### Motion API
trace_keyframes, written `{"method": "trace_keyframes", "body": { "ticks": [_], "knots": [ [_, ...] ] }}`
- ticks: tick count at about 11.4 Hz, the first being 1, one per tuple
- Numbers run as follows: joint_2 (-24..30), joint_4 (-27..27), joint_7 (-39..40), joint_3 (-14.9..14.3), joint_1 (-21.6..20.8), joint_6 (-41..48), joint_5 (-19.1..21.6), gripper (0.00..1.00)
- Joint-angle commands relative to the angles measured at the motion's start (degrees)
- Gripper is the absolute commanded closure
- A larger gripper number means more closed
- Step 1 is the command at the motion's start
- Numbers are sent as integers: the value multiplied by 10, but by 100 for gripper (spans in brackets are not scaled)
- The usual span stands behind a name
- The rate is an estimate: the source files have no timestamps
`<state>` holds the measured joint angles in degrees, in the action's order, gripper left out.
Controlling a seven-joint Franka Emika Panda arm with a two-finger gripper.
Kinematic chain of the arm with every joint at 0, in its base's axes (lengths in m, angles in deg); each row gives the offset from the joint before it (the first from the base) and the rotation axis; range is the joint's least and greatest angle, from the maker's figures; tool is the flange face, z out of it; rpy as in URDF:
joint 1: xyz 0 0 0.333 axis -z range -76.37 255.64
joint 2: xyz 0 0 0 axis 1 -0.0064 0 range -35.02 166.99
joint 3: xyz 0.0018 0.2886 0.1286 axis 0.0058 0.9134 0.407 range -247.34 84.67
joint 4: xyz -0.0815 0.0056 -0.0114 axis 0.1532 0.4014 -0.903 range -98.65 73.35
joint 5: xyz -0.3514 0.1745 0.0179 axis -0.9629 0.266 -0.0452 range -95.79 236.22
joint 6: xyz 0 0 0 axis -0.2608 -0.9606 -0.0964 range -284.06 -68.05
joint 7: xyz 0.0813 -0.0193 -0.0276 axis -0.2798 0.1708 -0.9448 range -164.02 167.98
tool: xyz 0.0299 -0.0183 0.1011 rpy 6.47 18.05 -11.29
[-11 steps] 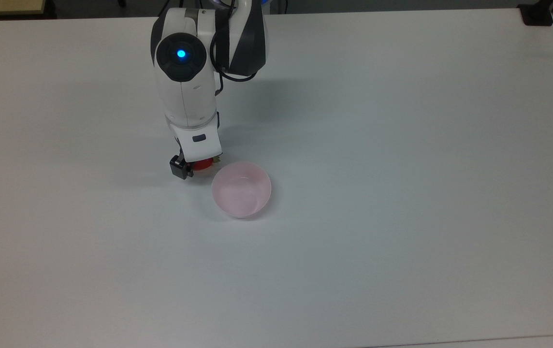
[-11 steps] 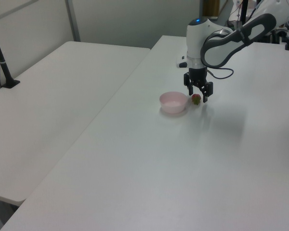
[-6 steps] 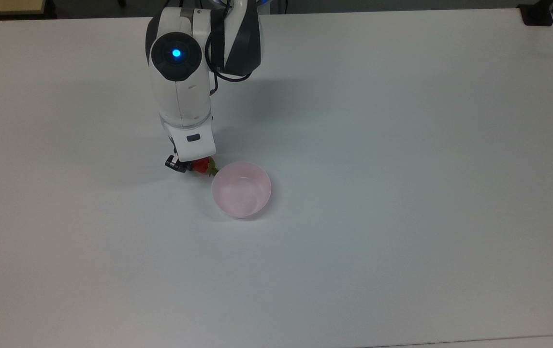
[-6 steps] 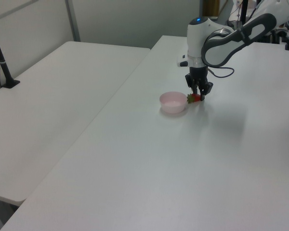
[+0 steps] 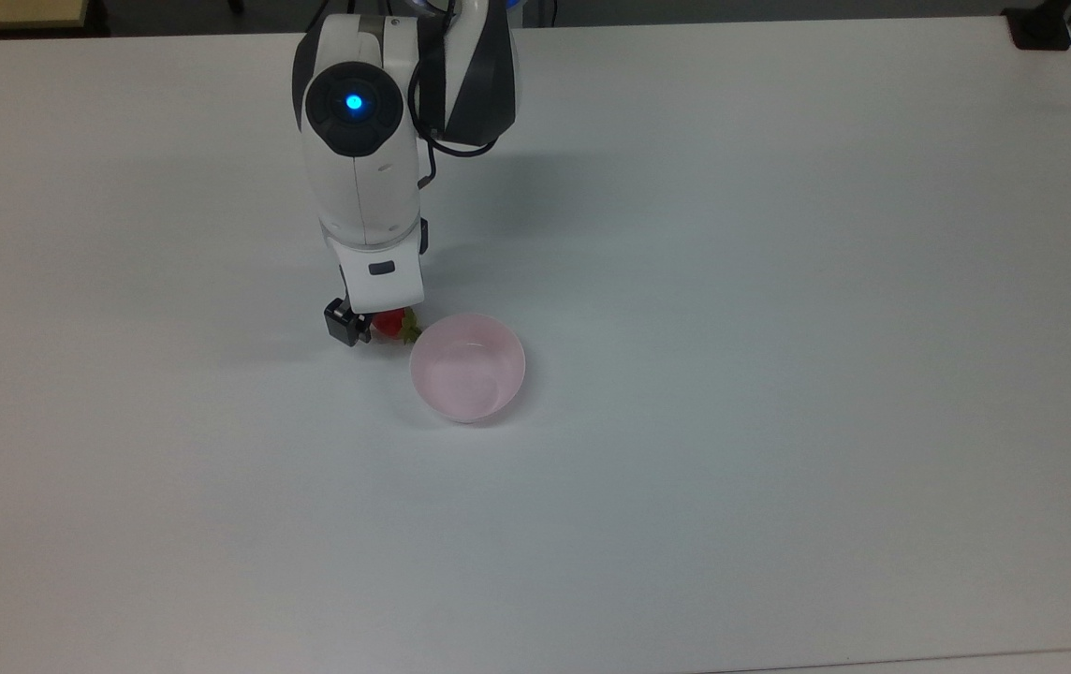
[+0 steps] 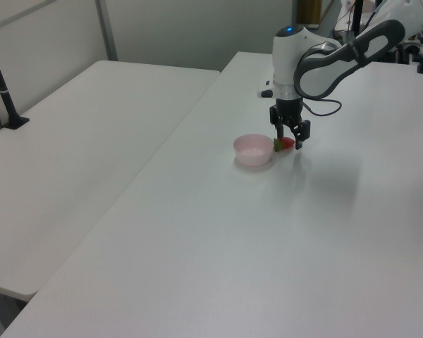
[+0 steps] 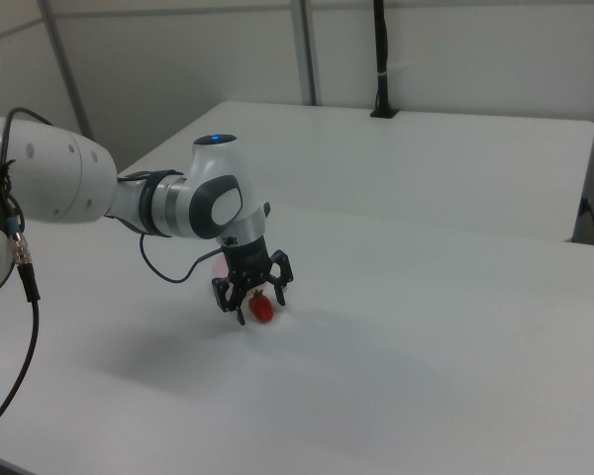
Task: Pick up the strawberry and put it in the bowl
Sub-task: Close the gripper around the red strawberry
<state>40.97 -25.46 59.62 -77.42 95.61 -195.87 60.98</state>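
Observation:
The red strawberry [image 5: 392, 323] with its green cap is between the fingers of my gripper [image 5: 382, 326], just off the pink bowl's [image 5: 467, 369] rim on the top view's left. The gripper is open around the strawberry and points straight down. The left view shows the strawberry [image 6: 287, 144] lying on the table, right beside the bowl [image 6: 254, 149]. In the right view the strawberry [image 7: 262, 310] sits between the dark fingers of the gripper [image 7: 260, 307], resting on the table. The bowl is empty.
The white table [image 5: 779, 281] stretches wide around the bowl. A black mount [image 5: 1039, 28] sits at the corner in the top view's upper right. In the left view, a second table [image 6: 92, 127] with a black pole [image 6: 3, 91] lies on the left.
The gripper stood open over the strawberry, and is now open around it, at about the same height. The bowl has not moved.

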Motion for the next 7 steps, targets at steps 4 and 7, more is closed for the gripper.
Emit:
{"method": "trace_keyframes", "body": {
  "ticks": [4, 7],
  "knots": [
    [1, -5, -48, 36, 26, -21, 6, 30],
    [-7, -5, -59, 36, 27, -38, 6, 42]
  ]
}}
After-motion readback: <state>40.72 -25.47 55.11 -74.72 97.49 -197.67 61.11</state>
